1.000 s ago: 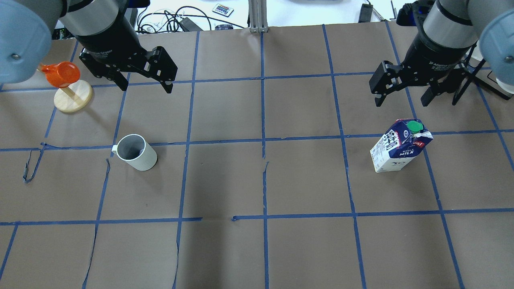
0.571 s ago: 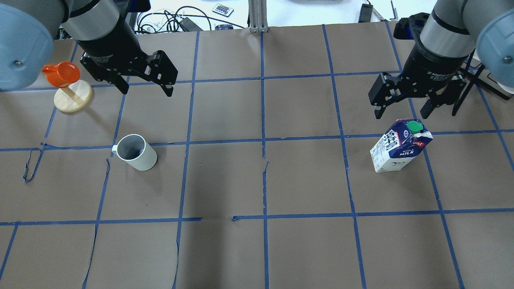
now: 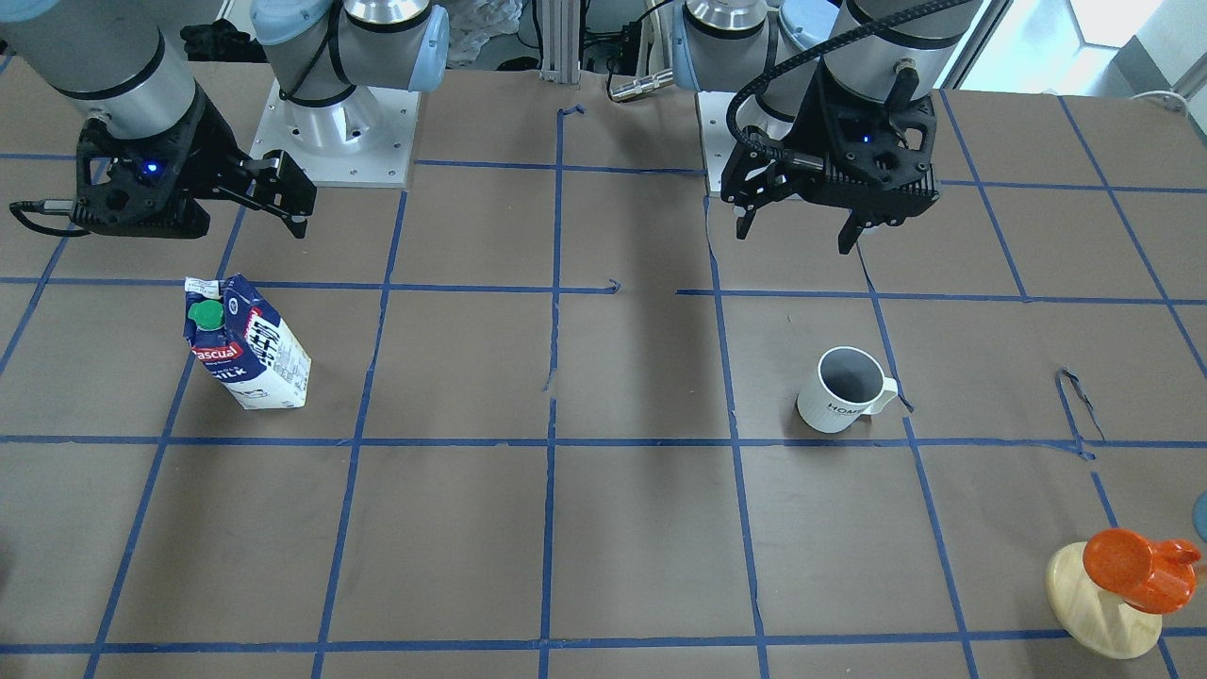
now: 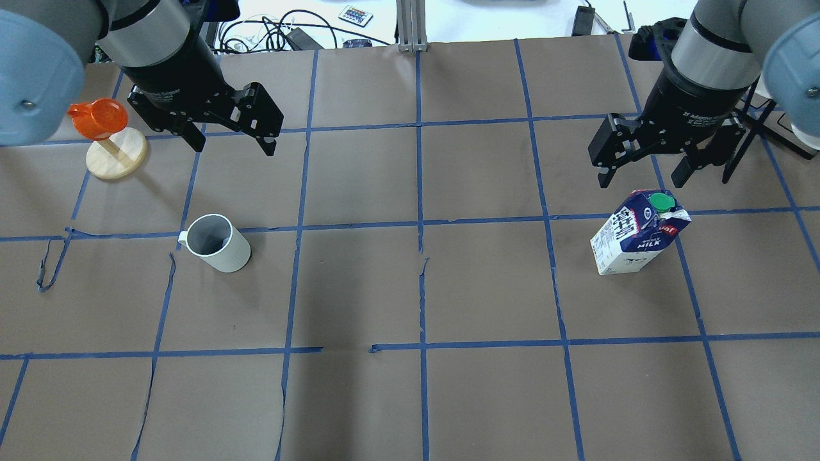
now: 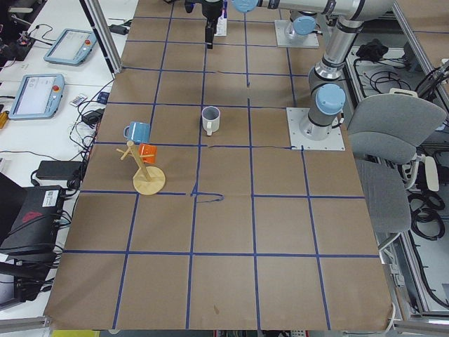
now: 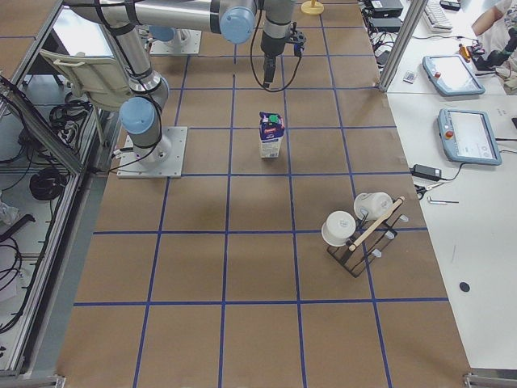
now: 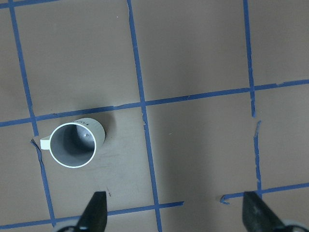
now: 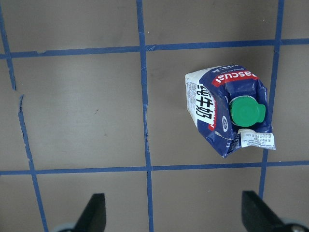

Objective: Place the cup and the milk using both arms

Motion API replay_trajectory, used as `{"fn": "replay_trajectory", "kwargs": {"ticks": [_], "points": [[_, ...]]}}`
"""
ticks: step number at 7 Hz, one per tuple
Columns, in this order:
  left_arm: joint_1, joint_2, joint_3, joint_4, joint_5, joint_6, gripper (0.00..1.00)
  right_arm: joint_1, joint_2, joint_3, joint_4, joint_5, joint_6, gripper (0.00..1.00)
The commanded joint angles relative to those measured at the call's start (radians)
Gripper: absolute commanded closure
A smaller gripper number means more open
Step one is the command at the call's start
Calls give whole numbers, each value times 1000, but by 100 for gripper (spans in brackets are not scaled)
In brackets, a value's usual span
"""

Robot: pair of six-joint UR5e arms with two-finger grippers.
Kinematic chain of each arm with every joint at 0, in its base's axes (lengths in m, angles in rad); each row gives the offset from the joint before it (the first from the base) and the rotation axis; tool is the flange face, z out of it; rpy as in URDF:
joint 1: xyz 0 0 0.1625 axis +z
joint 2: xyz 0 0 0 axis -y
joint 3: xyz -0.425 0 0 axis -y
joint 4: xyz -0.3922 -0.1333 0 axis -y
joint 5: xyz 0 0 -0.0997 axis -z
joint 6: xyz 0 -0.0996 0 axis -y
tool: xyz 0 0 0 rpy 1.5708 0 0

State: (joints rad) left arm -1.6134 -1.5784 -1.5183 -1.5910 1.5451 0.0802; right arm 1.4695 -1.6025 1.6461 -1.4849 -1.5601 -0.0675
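The white cup (image 4: 214, 243) stands upright on the brown paper at the left, handle pointing left; it also shows in the front view (image 3: 842, 389) and the left wrist view (image 7: 75, 144). The blue and white milk carton (image 4: 637, 234) with a green cap stands at the right, also in the front view (image 3: 247, 344) and the right wrist view (image 8: 227, 111). My left gripper (image 4: 234, 146) hangs open and empty above the table, behind the cup. My right gripper (image 4: 640, 182) hangs open and empty just behind and above the milk.
An orange cup (image 4: 96, 118) hangs on a round wooden stand (image 4: 117, 152) at the far left, close to my left arm. A rack with white cups (image 6: 359, 230) stands in front and to the right of the milk in the right side view. Blue tape lines grid the paper, torn in places.
My right gripper has moved nearer to the milk carton's top. My left gripper has shifted only slightly. Both stay open; the cup and milk have not moved.
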Motion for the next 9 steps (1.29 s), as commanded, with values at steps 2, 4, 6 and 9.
{"fn": "replay_trajectory", "kwargs": {"ticks": [2, 4, 6, 9], "points": [[9, -14, -6, -17, -3, 12, 0, 0, -1, -8, 0, 6, -2, 0], [50, -15, -90, -6, 32, 15, 0, 0, 7, -8, -27, 15, -9, 0], [119, -49, -214, 148, 46, 16, 0, -2, 10, -6, -75, 20, -15, 0], [127, -130, -415, 481, 55, 99, 0, -3, 12, -6, -83, 18, -15, 0]]}}
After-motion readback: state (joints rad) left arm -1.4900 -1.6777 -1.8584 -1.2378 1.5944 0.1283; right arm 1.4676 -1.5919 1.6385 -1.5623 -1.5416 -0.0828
